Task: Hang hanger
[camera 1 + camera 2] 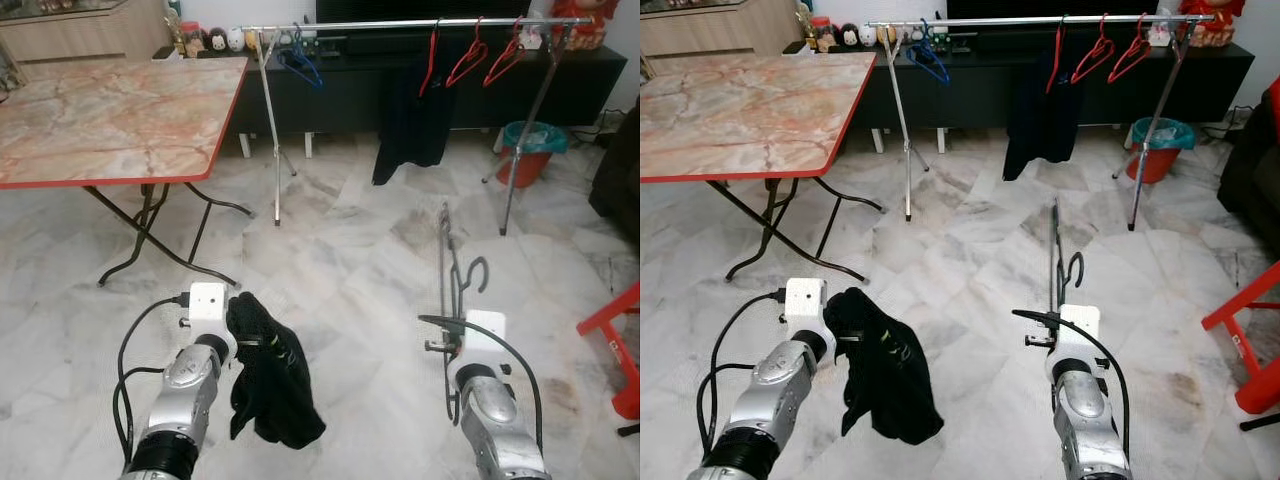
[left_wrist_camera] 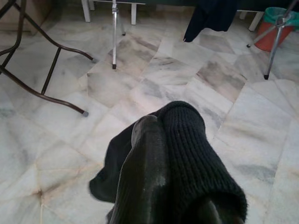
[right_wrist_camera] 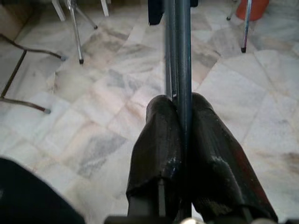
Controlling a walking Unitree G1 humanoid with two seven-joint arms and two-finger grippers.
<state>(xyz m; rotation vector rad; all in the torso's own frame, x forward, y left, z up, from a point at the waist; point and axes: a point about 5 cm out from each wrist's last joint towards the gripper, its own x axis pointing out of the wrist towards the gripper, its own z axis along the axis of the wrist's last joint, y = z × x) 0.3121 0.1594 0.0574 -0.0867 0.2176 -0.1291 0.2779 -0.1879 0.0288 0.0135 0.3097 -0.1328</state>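
Grippers low in the foreground, both loaded. Left gripper (image 1: 238, 318) is pinched on a black garment (image 1: 270, 385) that droops beside the silver forearm; right gripper (image 3: 180, 135) is pressed together on a dark hanger (image 1: 447, 270), held edge-on with its hook curling to the right. Both arms reach forward at about waist level, well apart. Step in hand, by judgement: carry the hanger to the rail (image 1: 400, 24), far ahead across the marble floor (image 1: 350, 260). Keep it upright, aim the hook for the bare stretch between blue hanger (image 1: 300, 62) and red hangers (image 1: 470, 58).
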